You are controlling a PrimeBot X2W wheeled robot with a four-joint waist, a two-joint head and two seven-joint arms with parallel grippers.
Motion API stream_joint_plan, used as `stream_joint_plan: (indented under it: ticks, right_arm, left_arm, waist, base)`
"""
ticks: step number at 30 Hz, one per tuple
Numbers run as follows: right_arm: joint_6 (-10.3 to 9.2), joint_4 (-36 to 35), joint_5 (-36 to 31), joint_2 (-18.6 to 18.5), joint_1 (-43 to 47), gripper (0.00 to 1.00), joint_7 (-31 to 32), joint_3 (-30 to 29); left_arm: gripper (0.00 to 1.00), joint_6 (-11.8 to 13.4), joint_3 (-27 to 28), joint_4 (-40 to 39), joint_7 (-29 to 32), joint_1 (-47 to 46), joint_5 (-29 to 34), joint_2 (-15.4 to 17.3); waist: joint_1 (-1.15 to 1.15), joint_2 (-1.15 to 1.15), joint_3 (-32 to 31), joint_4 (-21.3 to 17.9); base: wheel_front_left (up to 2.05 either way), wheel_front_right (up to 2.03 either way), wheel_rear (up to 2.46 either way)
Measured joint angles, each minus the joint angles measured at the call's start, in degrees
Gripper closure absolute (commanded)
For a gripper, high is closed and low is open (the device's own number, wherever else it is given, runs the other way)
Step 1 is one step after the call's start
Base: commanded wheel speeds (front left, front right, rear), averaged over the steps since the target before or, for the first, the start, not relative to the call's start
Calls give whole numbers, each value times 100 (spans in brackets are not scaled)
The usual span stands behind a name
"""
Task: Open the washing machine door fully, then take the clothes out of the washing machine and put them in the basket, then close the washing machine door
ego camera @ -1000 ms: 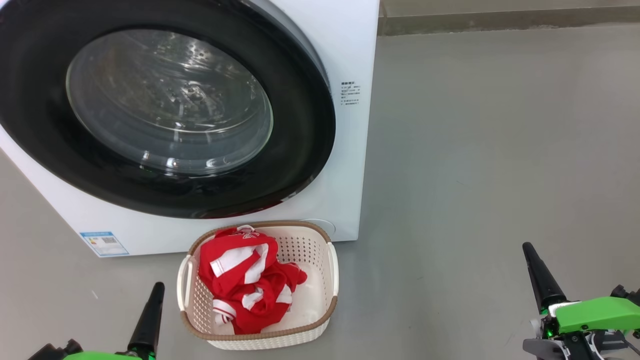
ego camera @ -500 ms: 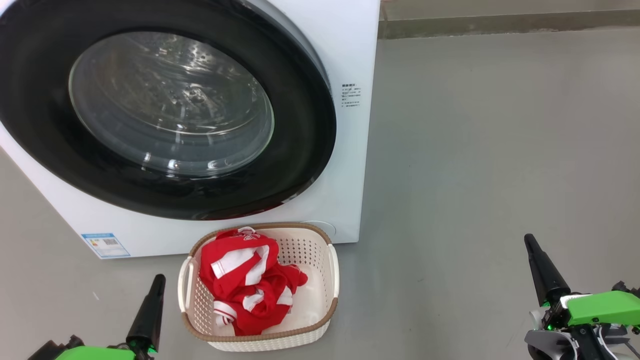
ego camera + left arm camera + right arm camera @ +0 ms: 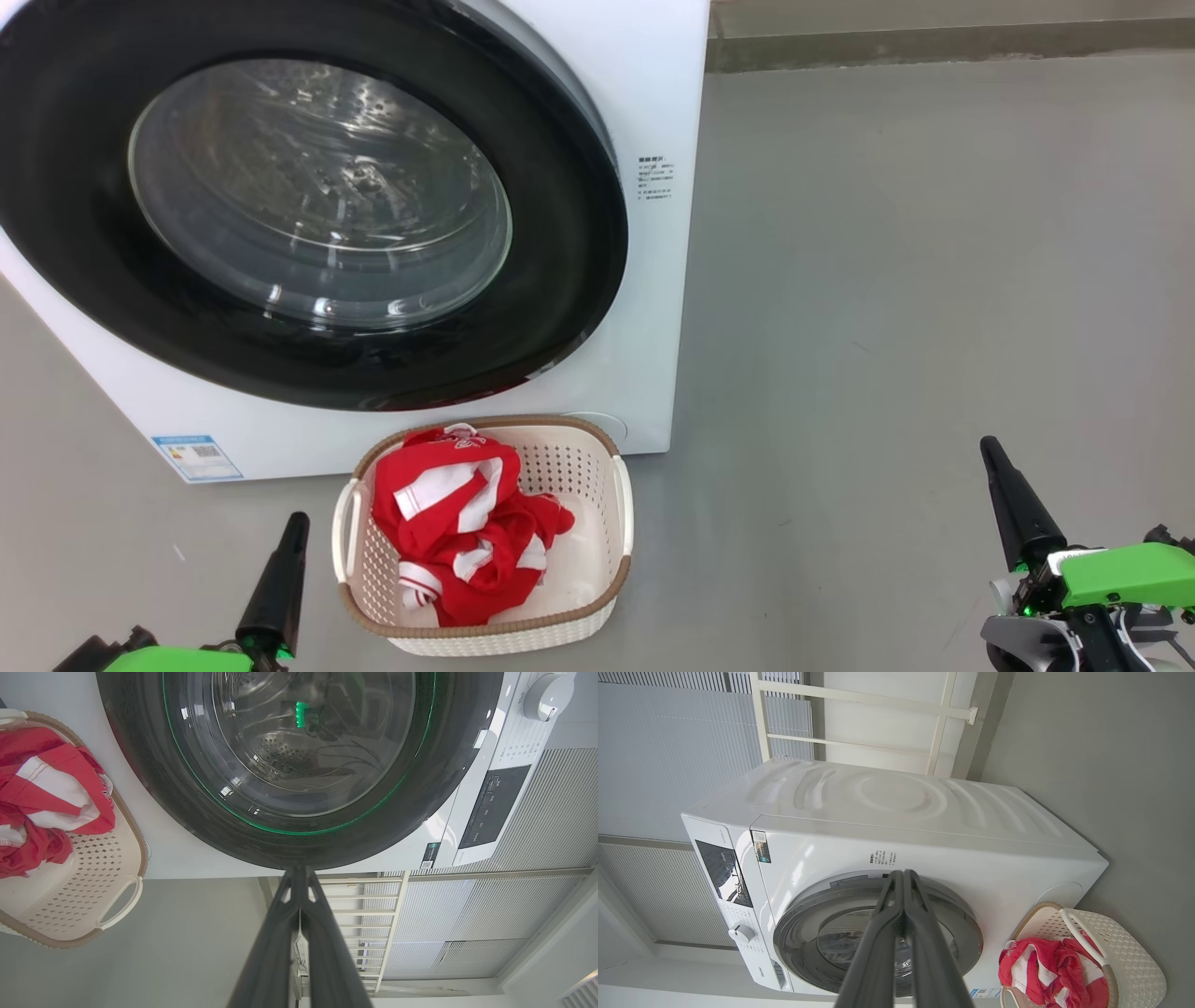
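Washing machine door (image 3: 560,233): shut flat against the front of the washing machine (image 3: 653,93). Its round glass faces the near side, and the perforated steel drum shows through it.
Washing machine: stands on the grey floor (image 3: 887,280) at far left, with a small blue label (image 3: 198,455) at the lower left corner of its front.
Basket (image 3: 569,467): upright on the floor just in front of the machine, below the door's lower right edge, with one handle to the left and one to the right.
In the basket: the clothes (image 3: 448,532), a crumpled red and white heap filling its left half and rising a little above the far rim.
Left gripper (image 3: 297,523): near left, just beside the basket. Its fingers are pressed together with nothing between them, pointing to the far side and leaning slightly right.
Right gripper (image 3: 990,453): near right, well apart from the basket. Its fingers are also closed on nothing, pointing far and leaning left.
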Motion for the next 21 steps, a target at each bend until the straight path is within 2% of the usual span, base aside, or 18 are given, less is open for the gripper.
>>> stream_joint_plan:
  ticks: [21]
  right_arm:
    - [-5,0,-1,3,-7,100,2,-19]
  left_arm:
    - [100,0,8,0,1,-1,0,-12]
  waist:
    - [0,0,0,0]
  base:
    - [0,0,0]
